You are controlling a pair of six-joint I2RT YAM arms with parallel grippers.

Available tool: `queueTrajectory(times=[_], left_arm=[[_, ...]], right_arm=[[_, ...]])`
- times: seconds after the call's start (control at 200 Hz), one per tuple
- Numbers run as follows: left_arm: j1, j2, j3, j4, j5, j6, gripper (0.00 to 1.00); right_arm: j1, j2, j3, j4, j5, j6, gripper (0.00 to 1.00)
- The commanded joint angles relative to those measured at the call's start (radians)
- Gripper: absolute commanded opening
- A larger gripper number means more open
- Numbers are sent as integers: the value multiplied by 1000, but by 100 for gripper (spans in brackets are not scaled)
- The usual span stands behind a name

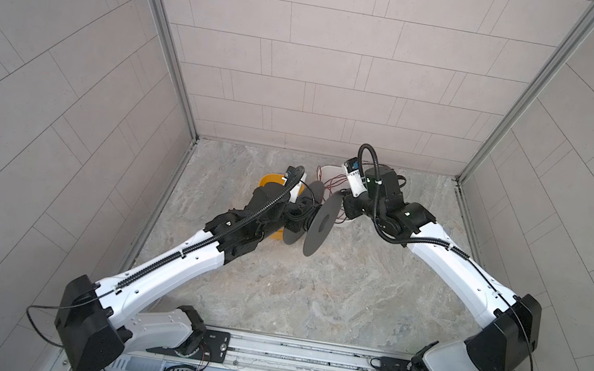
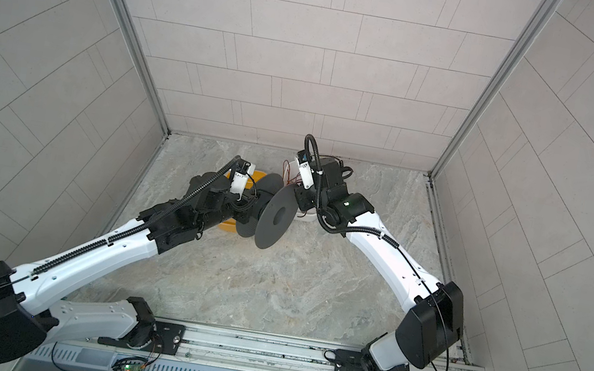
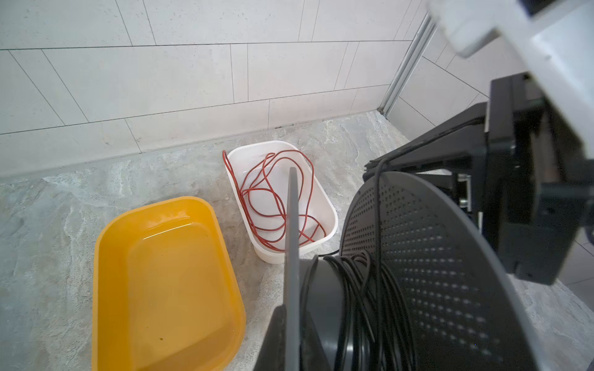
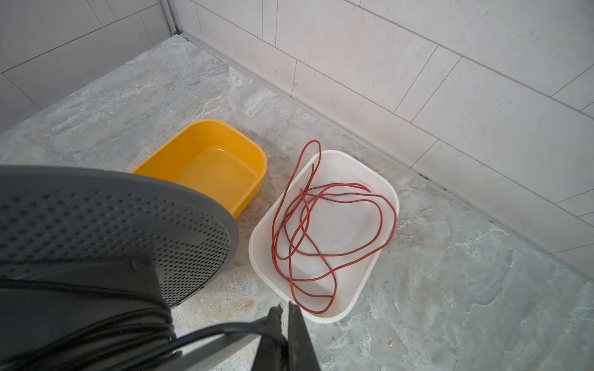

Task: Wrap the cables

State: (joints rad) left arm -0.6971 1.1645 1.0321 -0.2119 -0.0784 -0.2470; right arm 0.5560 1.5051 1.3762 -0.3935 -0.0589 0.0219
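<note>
- The dark grey spool (image 1: 321, 223) is held off the table between both arms, with its flanges roughly upright.
- The left gripper (image 3: 291, 318) is clenched on the thin edge of one spool flange and carries the reel.
- The right gripper (image 4: 284, 316) is clamped on the black cable (image 4: 218, 331), pinching the free strand just beside the rim of the perforated flange.
- Several turns of the cable sit on the hub between the flanges. In the left wrist view, one strand runs from the hub up across the perforated face to the right claw. It is not possible to tell whether any slack hangs below.
- The step in hand is judged to be winding, with the right claw leading the strand around the hub.
- To do it well, the strand should stay taut and be laid between the flanges, next to the existing turns. The reel should be held steady.
- The likely risks are the thin cable catching on the flange rim, or loose turns slipping off the hub.
- The red wire (image 4: 321, 231) lies coiled in the white bin (image 4: 353, 157). The yellow bin (image 3: 106, 244) next to it is empty, and both stand on the table apart from the spool.
</note>
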Motion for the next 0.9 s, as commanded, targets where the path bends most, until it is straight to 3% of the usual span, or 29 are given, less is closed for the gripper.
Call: queueTrajectory(times=[0.0,0.205,0.555,0.896], left_arm=[[1,-75,63,-5,21,-44,0],[3,-100,110,-37,104,-54,0],[4,-117,141,-104,117,-45,0],[4,-101,192,-136,110,-48,0]], right_arm=[[-66,-43,-61,69,11,45,0],[-78,-98,-216,229,-79,40,3],[-84,-187,-361,400,-104,29,27],[-89,-241,-439,467,-128,46,31]])
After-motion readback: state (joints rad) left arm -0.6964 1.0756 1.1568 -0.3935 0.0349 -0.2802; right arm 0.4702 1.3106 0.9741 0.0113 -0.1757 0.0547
